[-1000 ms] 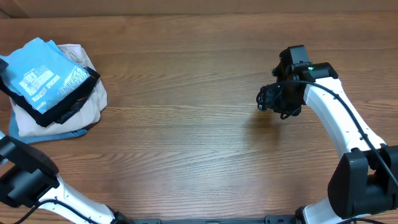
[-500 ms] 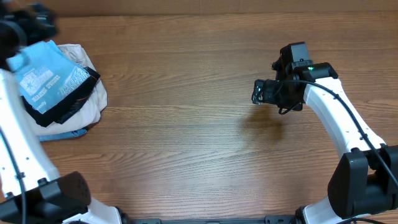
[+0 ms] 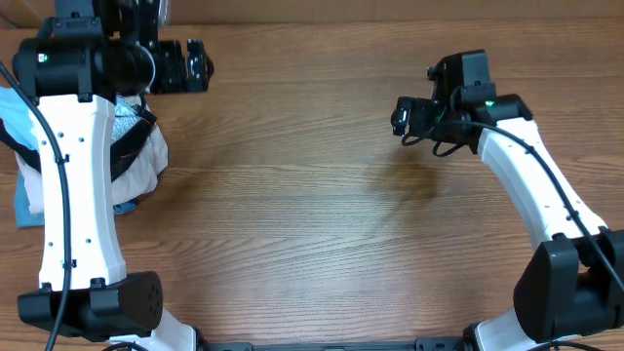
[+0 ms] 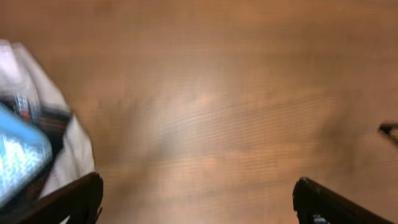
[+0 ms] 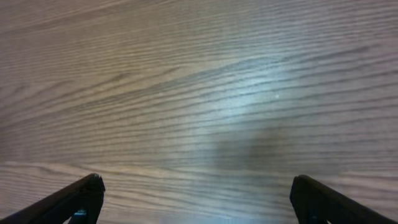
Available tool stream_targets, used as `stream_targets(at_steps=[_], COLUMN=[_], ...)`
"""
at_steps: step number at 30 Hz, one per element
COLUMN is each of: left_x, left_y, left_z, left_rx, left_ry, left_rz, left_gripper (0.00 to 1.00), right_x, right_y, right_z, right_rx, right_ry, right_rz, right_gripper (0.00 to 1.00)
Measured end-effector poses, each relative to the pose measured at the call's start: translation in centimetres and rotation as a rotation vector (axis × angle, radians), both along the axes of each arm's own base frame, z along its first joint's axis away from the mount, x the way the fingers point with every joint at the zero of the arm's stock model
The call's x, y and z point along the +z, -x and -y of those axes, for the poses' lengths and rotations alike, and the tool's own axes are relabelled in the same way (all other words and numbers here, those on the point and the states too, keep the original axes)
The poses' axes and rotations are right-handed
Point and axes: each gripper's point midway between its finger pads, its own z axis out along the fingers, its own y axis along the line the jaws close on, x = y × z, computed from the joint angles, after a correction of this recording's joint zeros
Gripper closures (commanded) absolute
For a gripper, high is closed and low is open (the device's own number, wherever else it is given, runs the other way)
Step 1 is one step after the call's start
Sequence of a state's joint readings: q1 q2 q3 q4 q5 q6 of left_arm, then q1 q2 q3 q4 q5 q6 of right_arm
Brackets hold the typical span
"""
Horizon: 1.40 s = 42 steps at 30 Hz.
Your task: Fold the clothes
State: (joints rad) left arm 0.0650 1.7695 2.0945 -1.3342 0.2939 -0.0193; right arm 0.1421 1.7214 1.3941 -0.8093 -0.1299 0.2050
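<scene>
Risk 1: left gripper [image 3: 198, 66] and right gripper [image 3: 400, 117] both gaped empty; I feared grabbing the sky-blue printed cotton T-shirt [image 4: 18, 158] would drag the black folded garment [image 3: 135, 138] too.

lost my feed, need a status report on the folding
Left gripper open, empty, beside the pile. Right gripper open, empty, over bare table. Blue T-shirt atop the pile, ungripped. Nothing in the way.
</scene>
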Motion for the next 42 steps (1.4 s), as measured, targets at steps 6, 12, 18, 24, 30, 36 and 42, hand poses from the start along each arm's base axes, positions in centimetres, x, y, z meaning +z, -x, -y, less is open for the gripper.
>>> stream_targets(at_steps=[6,12,18,24,30,36,42], left_x=[-2.5,-3.5,-4.6,-3.3,0.1,2.0,-1.7], left_y=[5.0,7.8,9.1,14.2,16.9,19.9,21.5], left_z=[-0.1,-0.8,-0.4,1.1,1.4,-0.3,-1.6], left_rx=[0.012,0.047,0.053,0.012,0.008,0.089,0.129], left_ry=[-0.005,-0.042,-0.063,-0.096,-0.120,-0.158,-0.219], left_rz=[-0.237,-0.361,-0.408,-0.321,0.067,0.388,0.317], left_gripper=[0.00,0.00,0.00,0.00,0.00,0.00,0.00], right_x=[5.5,11.6,12.8,13.2,13.1,14.5,11.4], right_y=[0.1,3.8,8.6,13.3,17.5,19.3,20.6], right_z=[1.0,1.9,2.9,3.9,6.1,8.1,9.0], right_rx=[-0.030,-0.046,-0.082,-0.147,-0.236,-0.329,-0.356], right_ry=[0.041,0.043,0.052,0.031,0.038,0.031,0.092], right_rz=[0.074,0.162,0.088,0.113,0.312,0.588,0.486], right_gripper=[0.00,0.00,0.00,0.00,0.00,0.00,0.00])
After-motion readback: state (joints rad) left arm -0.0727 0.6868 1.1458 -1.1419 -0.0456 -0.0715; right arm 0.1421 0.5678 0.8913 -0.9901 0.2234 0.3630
